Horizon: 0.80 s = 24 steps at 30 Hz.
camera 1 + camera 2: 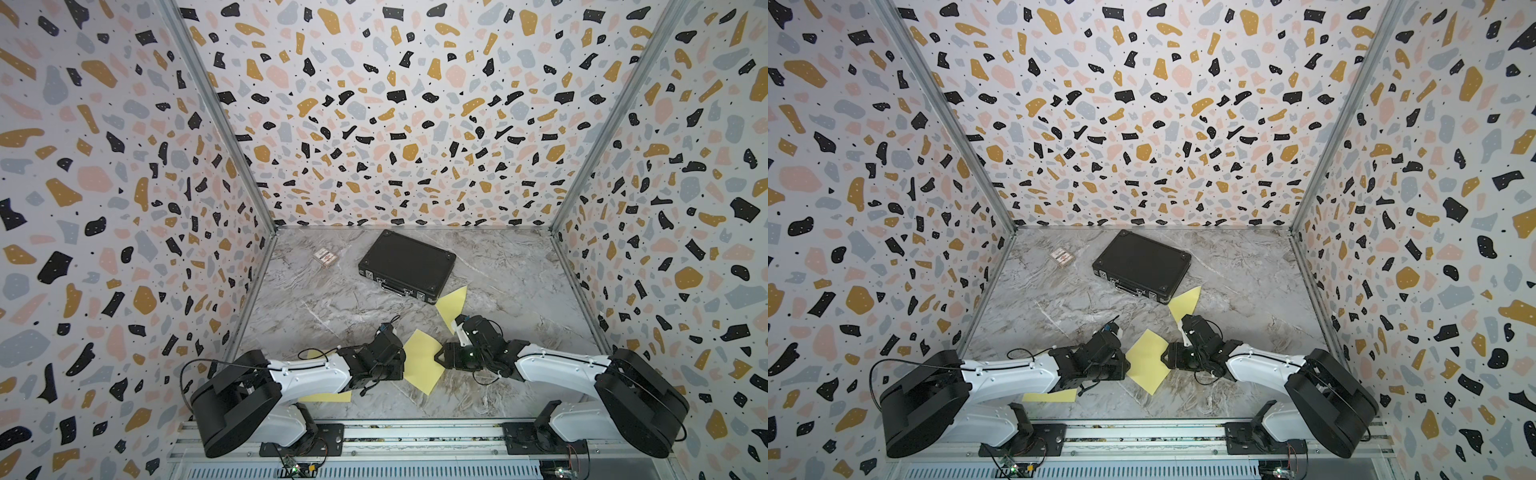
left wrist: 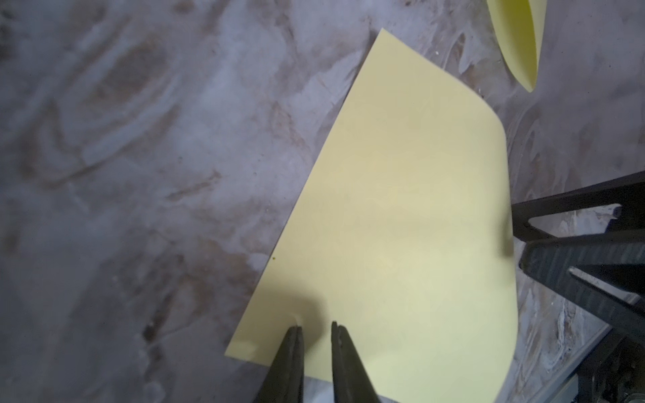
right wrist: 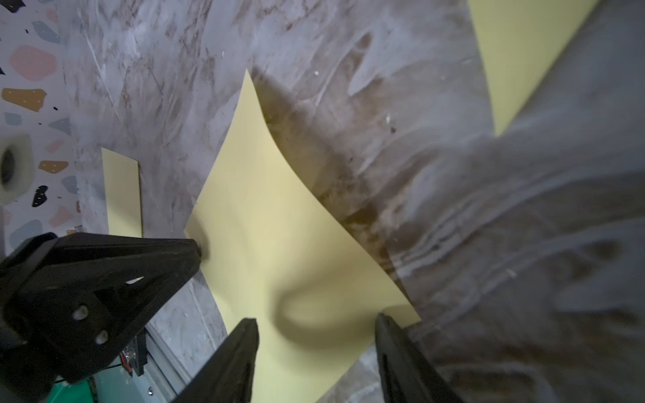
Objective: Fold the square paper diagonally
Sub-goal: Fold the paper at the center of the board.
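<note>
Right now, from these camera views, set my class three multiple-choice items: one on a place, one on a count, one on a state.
1. Where does the black hard case lie?
A on the metal rail
B at the far side of the marble table
C under the left arm

2. How many yellow paper sheets are on the table?
A one
B two
C three

3. How is the right hand?
A open
B shut
C out of view

Answers:
B, it lies beyond every sheet.
C, there is the middle sheet, the sheet by the case and the sheet under the left arm.
A, its fingers stand wide apart over the middle sheet.
</note>
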{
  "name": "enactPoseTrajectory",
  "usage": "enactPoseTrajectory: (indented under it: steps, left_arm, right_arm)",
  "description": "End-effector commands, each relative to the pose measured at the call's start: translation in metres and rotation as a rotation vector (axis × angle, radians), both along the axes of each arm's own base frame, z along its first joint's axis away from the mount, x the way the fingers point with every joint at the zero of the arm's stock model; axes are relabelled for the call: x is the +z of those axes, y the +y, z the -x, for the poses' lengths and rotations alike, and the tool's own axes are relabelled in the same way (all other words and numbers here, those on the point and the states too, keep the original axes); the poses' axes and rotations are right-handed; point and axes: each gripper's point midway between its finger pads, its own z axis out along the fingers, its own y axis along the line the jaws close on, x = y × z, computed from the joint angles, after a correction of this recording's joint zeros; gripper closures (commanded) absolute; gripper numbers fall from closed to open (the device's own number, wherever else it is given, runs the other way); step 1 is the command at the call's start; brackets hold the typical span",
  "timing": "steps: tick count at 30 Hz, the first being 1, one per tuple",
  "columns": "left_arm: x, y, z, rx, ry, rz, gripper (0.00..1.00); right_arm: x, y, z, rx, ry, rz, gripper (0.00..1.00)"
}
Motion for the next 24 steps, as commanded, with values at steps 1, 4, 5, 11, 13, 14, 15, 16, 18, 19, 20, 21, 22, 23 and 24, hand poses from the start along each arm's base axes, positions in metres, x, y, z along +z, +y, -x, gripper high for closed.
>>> enactPoseTrajectory:
  steps: [1, 4, 5, 11, 13, 14, 15, 16, 18, 19, 20, 21, 22, 23, 24]
  left_arm:
    - [-0.036, 0.033, 0.023, 0.017, 0.105, -0.131, 0.80]
    - [-0.038, 0.035, 0.024, 0.019, 0.107, -0.139, 0.80]
    - [-0.039, 0.035, 0.024, 0.017, 0.107, -0.142, 0.80]
    - [-0.044, 0.040, 0.025, 0.028, 0.109, -0.163, 0.80]
    - [-0.045, 0.041, 0.025, 0.032, 0.110, -0.162, 0.80]
    - [-0.046, 0.041, 0.025, 0.034, 0.110, -0.160, 0.80]
    - [-0.046, 0.041, 0.025, 0.036, 0.111, -0.159, 0.80]
    - [-0.047, 0.040, 0.025, 0.038, 0.113, -0.159, 0.80]
    - [-0.048, 0.041, 0.025, 0.040, 0.115, -0.161, 0.80]
    - [-0.049, 0.041, 0.026, 0.040, 0.117, -0.163, 0.80]
    - [-0.050, 0.041, 0.026, 0.042, 0.120, -0.164, 0.80]
    - [-0.051, 0.041, 0.026, 0.043, 0.121, -0.166, 0.80]
    - [-0.052, 0.042, 0.026, 0.045, 0.122, -0.169, 0.80]
    - [-0.052, 0.042, 0.026, 0.045, 0.124, -0.169, 0.80]
    - [-0.053, 0.042, 0.026, 0.046, 0.124, -0.170, 0.80]
  right_arm:
    - [-0.017, 0.004, 0.001, -0.028, 0.074, 0.014, 0.41]
    - [-0.015, 0.018, -0.008, -0.035, 0.083, -0.029, 0.41]
    - [-0.011, 0.024, -0.012, -0.041, 0.075, -0.053, 0.41]
    - [0.036, 0.056, -0.036, -0.059, -0.024, -0.294, 0.40]
    - [0.052, 0.067, -0.039, -0.035, -0.043, -0.365, 0.40]
    - [0.057, 0.071, -0.038, -0.020, -0.043, -0.389, 0.40]
    - [0.063, 0.076, -0.038, -0.006, -0.044, -0.416, 0.40]
    - [0.067, 0.079, -0.037, 0.002, -0.043, -0.441, 0.40]
    - [0.075, 0.085, -0.033, 0.019, -0.047, -0.476, 0.40]
    - [0.079, 0.088, -0.031, 0.026, -0.051, -0.484, 0.40]
    - [0.083, 0.090, -0.028, 0.038, -0.060, -0.493, 0.40]
    - [0.087, 0.093, -0.025, 0.050, -0.068, -0.494, 0.40]
    - [0.091, 0.095, -0.021, 0.062, -0.078, -0.493, 0.39]
    - [0.095, 0.096, -0.019, 0.067, -0.088, -0.495, 0.40]
    - [0.099, 0.097, -0.016, 0.072, -0.100, -0.501, 0.39]
